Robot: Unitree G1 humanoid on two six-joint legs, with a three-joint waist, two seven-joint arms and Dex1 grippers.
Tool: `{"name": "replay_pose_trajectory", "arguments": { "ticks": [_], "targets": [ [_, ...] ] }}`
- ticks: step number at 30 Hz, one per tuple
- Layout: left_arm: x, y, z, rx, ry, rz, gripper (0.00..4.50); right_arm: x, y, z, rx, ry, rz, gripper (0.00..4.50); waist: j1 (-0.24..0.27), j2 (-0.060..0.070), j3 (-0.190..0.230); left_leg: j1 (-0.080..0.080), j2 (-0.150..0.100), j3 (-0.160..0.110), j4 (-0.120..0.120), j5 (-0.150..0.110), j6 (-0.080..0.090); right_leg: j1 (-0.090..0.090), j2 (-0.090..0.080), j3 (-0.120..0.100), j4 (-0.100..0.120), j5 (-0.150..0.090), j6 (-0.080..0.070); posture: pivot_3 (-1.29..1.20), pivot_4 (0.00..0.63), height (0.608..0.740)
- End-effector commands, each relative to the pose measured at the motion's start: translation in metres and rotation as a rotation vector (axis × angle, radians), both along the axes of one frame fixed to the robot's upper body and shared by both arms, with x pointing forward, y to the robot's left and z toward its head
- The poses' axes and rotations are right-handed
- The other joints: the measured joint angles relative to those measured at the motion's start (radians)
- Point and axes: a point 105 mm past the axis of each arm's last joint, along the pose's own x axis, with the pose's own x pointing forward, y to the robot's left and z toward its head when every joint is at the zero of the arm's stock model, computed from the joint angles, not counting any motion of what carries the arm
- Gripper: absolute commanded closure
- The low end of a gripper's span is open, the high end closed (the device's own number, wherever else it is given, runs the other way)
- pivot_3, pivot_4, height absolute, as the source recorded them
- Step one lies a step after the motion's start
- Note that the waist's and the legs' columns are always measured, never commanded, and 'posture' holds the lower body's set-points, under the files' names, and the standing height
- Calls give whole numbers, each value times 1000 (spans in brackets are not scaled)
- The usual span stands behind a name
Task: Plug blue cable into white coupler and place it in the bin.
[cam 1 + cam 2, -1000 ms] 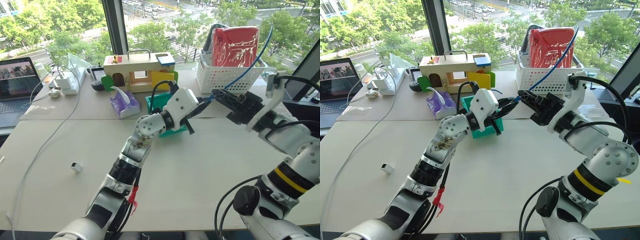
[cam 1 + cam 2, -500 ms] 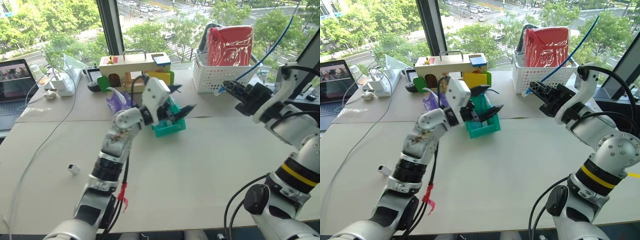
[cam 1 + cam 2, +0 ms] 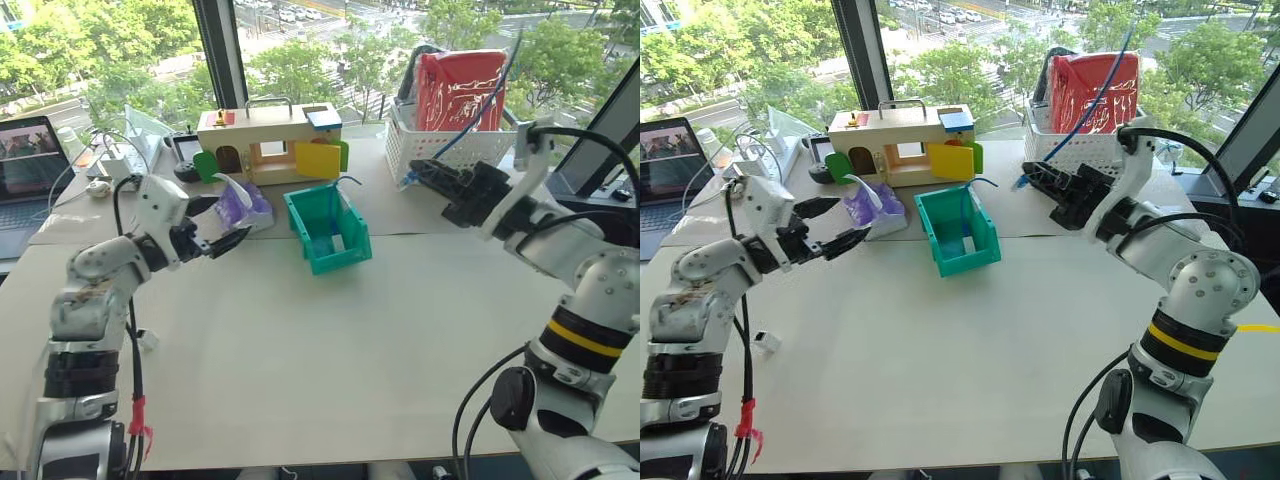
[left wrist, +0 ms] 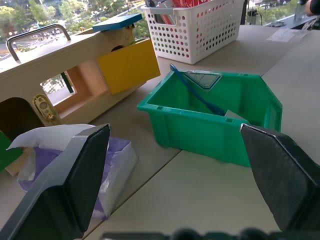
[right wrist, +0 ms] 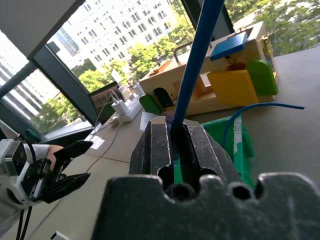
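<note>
Bench [image 3: 330, 350]: wide pale top, w/ window behind it. Near the middle sits the bin [image 3: 327, 227], teal-green, cut-down front toward the robot. Just left of it a purple tissue pack [image 3: 243, 207], white tissue sticking up. Behind both, a wooden toy house [image 3: 268, 142] w/ metal handle, yellow and green flaps. Back right, white basket [image 3: 450, 148] holding a red bag. Far left: laptop [image 3: 35, 170], screen lit, and a white power strip [image 3: 118, 163] w/ a grey-white cord [image 3: 75, 285] trailing toward the front edge. White coupler [image 3: 765, 342] lies alone, front left, well apart from the bin.
</note>
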Motion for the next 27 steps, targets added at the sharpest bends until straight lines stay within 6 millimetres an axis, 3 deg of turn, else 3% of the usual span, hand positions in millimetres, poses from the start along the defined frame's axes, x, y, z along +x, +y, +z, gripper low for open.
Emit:
{"name": "replay_pose_trajectory", "arguments": {
  "ticks": [1,17,26,27],
  "targets": [
    [-1,-8,-11,36,72,-104,30,-5,-6,11,12,-62,-11,4500,0,0,0,0,0,0,0,0,0,0,0,0,0,0,0,0,150,740],
    [32,-38,-57,105,184,-267,30,-10,-20,17,-9,-87,-81,4500,-2,0,0,-1,0,0,0,0,0,-3,0,0,6,0,0,0,150,740],
    [43,-48,-59,142,197,-335,30,-12,-25,21,-17,-95,-105,4500,0,0,0,-1,0,0,0,0,0,-2,0,0,6,0,0,0,150,740],
    [45,-46,-58,140,203,-326,278,-12,-25,21,-17,-95,-107,4500,0,0,0,-1,0,0,0,0,0,-2,0,0,6,0,0,0,150,740]
  ]
}}
